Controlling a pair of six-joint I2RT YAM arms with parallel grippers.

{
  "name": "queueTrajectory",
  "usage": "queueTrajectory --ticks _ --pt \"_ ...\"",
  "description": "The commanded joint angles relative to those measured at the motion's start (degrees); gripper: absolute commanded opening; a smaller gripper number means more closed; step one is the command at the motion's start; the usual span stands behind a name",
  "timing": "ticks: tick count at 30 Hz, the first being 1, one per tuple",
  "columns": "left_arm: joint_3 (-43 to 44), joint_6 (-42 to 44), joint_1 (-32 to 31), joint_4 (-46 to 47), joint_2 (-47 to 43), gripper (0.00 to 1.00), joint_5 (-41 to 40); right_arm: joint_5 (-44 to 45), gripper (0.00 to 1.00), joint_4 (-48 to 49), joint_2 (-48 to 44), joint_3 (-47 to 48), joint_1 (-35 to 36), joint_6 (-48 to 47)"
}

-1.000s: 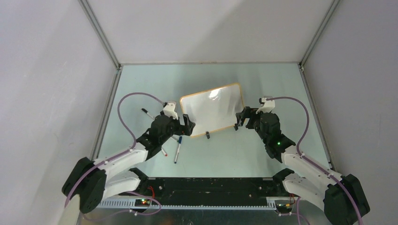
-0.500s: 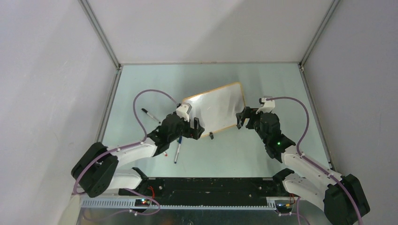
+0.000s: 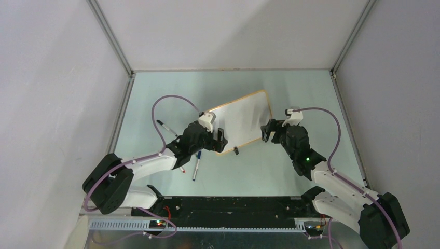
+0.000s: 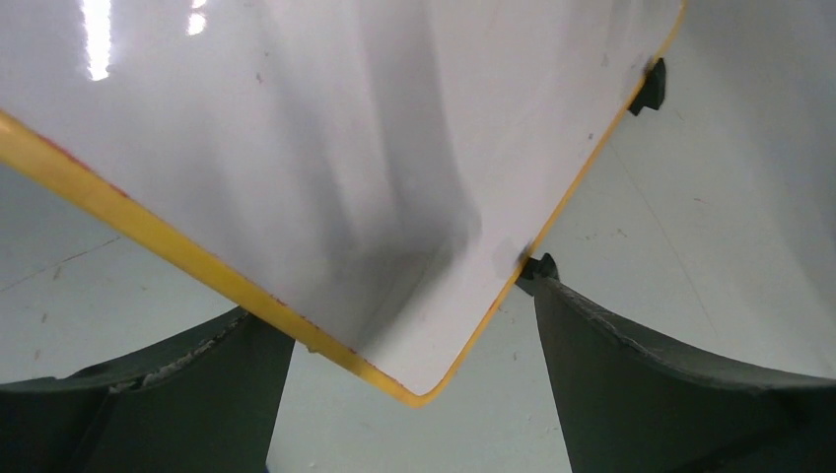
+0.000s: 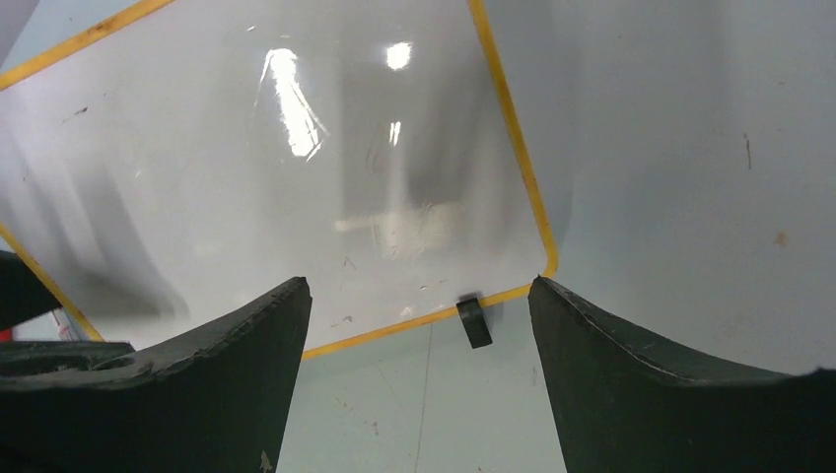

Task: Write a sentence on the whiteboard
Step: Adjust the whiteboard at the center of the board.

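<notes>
The whiteboard (image 3: 241, 120), white with a thin orange frame, lies tilted on the table between my two arms. Its face is blank and no sentence shows on it. My left gripper (image 3: 219, 142) is open at the board's near left corner. In the left wrist view that corner (image 4: 419, 394) pokes in between the dark fingers (image 4: 670, 384) without being clamped. My right gripper (image 3: 266, 133) is open just off the board's near right edge. In the right wrist view the whiteboard (image 5: 296, 177) and one black clip foot (image 5: 474, 322) lie ahead of the right gripper (image 5: 419, 394).
A black marker (image 3: 165, 126) lies left of the left arm. A blue-capped marker (image 3: 195, 168) and a red-tipped one (image 3: 182, 169) lie under the left forearm. Grey walls enclose the table on three sides.
My left arm has swung right and forward to the board's near left corner. The board has shifted right and turned a little. The right arm has barely moved.
</notes>
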Motion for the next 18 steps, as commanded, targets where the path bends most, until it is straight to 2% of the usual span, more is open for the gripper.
queueTrajectory --ticks 1,5,11,18 --pt "3.3 2.2 -0.6 -5.1 -2.5 0.95 -5.7 5.1 0.85 0.9 -1.6 1.9 4.5 -4.0" --pt "0.7 1.7 -0.6 -5.8 -8.0 0.95 -7.5 8.3 0.84 0.9 -0.1 2.1 9.9 -4.9" --pt "-4.8 -8.5 -0.6 -9.7 -22.7 0.96 -7.7 8.7 0.75 -4.6 -0.1 1.0 16.4 1.0" --pt "-3.9 -14.8 -0.6 -12.3 -24.0 0.95 -9.0 7.6 0.64 -1.7 6.1 1.7 22.3 1.7"
